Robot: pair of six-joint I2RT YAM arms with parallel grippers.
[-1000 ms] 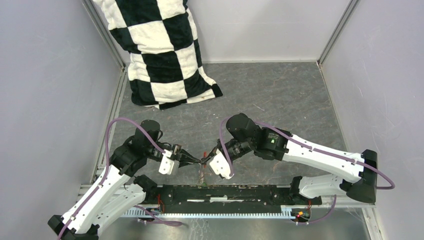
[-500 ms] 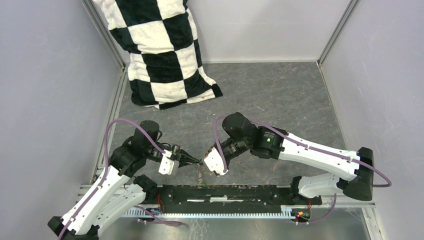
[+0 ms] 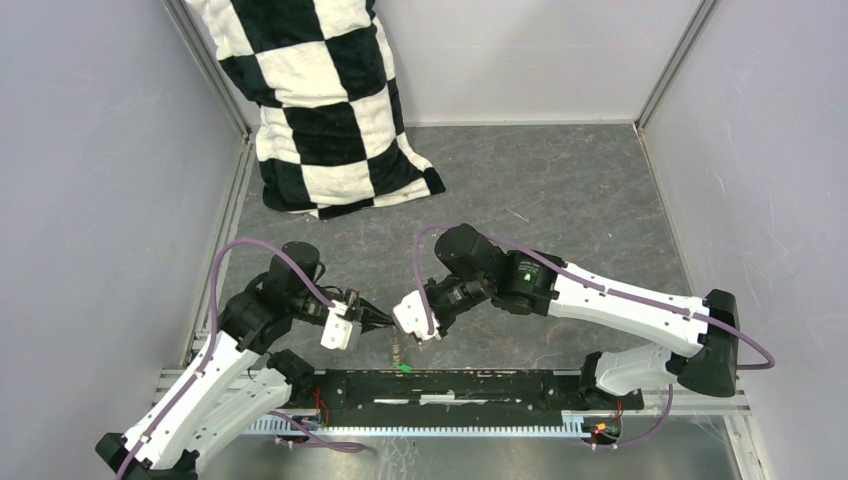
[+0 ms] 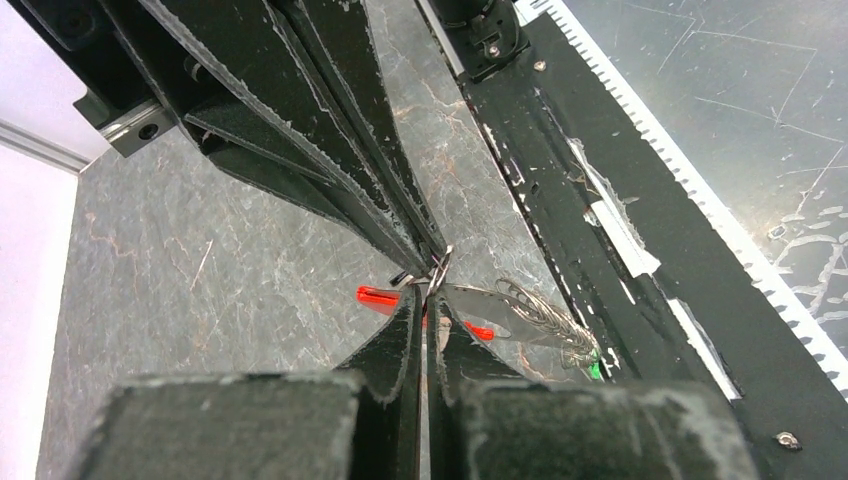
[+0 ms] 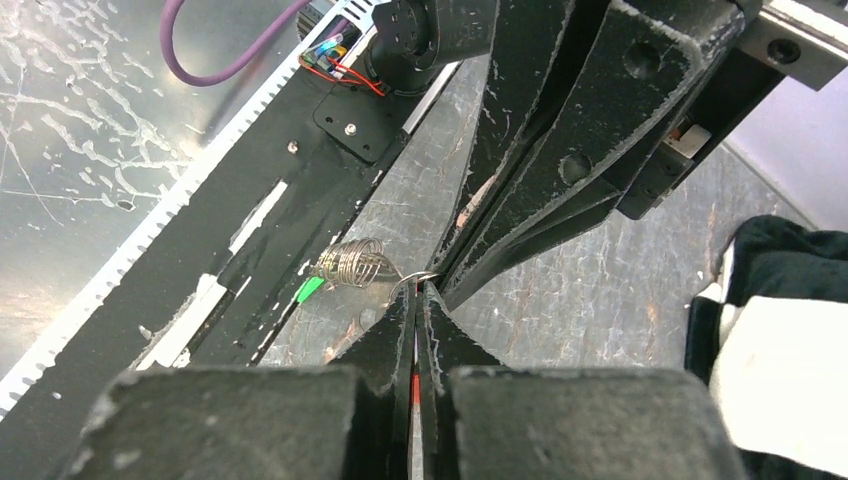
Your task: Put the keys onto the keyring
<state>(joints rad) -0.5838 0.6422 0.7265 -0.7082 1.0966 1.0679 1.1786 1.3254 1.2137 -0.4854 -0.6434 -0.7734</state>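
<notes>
The left gripper [image 4: 425, 300] and right gripper [image 5: 418, 295] meet tip to tip, each clamped on the keyring [image 4: 440, 268]. Its red piece [image 4: 378, 296] sits just under both tips; 1 green key tag [image 5: 310, 290] shows lower down.

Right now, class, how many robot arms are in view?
2: left arm at lower left, right arm reaching in from the right; both jaws shut on the keyring.
</notes>
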